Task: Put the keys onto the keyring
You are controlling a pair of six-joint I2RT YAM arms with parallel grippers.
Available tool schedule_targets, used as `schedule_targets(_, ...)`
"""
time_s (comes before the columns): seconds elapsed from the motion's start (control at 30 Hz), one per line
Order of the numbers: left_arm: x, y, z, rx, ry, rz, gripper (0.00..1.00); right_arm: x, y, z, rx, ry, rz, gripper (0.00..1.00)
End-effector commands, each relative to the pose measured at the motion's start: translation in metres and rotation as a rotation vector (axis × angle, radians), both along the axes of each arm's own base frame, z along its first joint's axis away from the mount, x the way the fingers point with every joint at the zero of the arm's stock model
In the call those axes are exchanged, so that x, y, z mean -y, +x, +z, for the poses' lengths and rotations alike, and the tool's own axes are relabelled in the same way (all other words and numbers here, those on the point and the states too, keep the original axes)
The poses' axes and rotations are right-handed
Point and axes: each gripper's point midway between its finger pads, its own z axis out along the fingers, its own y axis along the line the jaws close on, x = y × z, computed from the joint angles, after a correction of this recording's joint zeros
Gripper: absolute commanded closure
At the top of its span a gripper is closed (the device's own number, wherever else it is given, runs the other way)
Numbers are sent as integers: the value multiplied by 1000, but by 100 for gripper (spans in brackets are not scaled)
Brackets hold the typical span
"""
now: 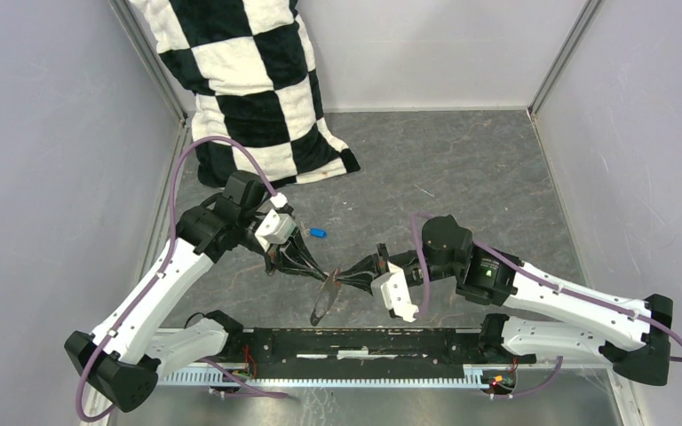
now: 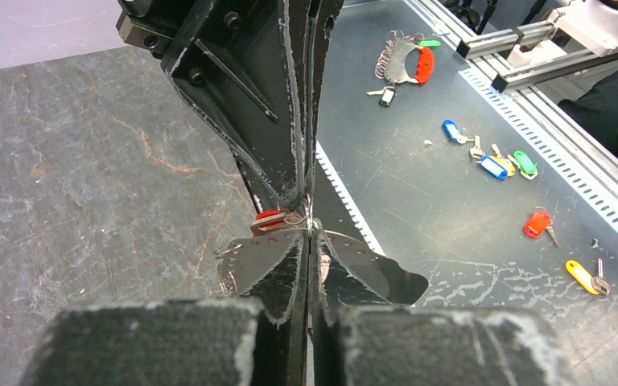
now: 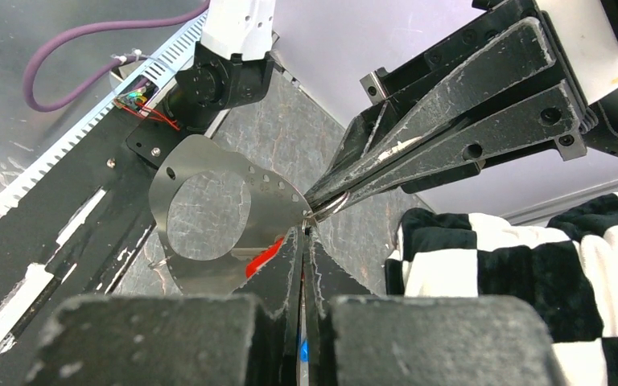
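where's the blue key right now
Top view: the blue key lies loose on the table, left of centre, just right of the left wrist and below the checkered cloth.

**A:** How is the light from above?

**B:** Bright and even, falling from overhead. The checkered cloth (image 1: 249, 89) reads crisp black and white, and only soft, faint shadows lie on the tabletop (image 1: 462, 169) in front of it.

**A:** Any glare?

**B:** On the metal sheet (image 1: 391, 404) farthest from the cloth there are pale, smeared reflections.

**A:** And the wrist views?

**B:** Well lit too. The left claw (image 2: 310, 235) and right claw (image 3: 304, 231) are sharp at the tips, but their pads (image 2: 145, 342), nearest the lens, are dark and blurred.
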Motion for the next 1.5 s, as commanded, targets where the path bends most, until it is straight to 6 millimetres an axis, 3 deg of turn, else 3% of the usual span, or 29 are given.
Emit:
schedule_targets(0.0, 1, 0, 18, 2, -33, -13, 98, 3, -2, 20, 51, 49, 0, 100)
schedule_targets(0.5, 4, 7, 11, -5, -9, 3, 98, 3, 1, 25, 60, 71, -17, 100)
schedule_targets(1.0, 1, 0, 14, 29, -38, -9, 98, 8, 27, 18, 65, 26, -168, 100)
schedule_targets(1.47, 4, 8, 7, 32, -17, 5, 98, 1, 16, 28, 40, 66, -98, 100)
